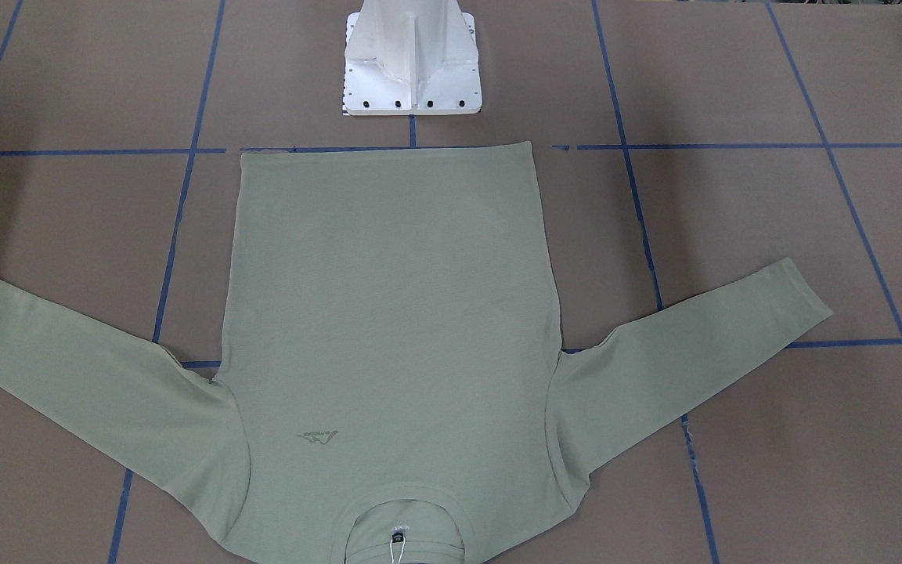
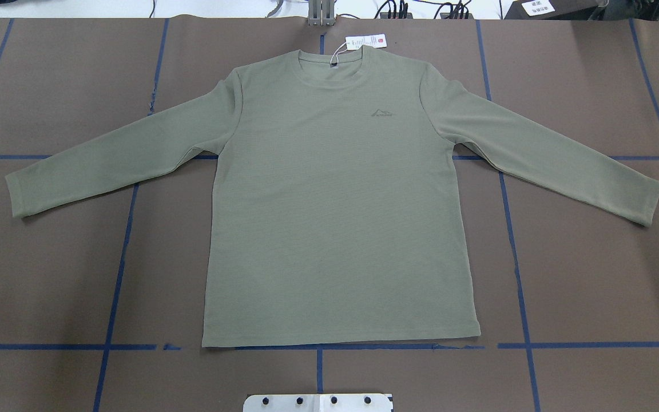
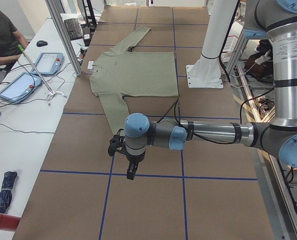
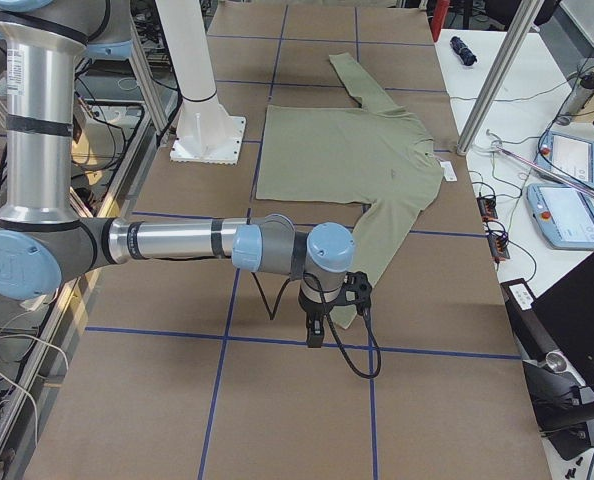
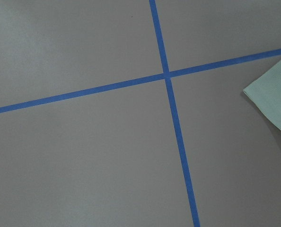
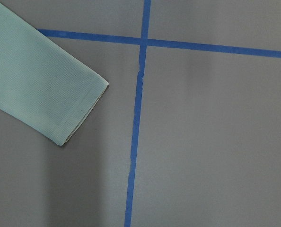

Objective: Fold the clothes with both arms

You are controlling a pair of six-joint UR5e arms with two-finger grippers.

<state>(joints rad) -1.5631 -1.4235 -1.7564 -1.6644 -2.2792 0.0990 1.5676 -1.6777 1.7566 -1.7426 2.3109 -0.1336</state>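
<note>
Shirt (image 2: 335, 217) flat, unfolded; left gripper (image 3: 131, 171) and right gripper (image 4: 317, 333) hover near cuffs (image 6: 81, 116), open or closed can't tell; probably sleeve grasps next

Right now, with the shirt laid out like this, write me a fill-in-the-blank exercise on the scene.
The shirt lies flat with its chest logo facing ____.
The white hang tag sits at the shirt's ____.
The shirt edge nearest the white pedestal is its ____.
The tape marking a grid on the table is ____ in colour.
Missing words: up; collar; hem; blue.
</note>
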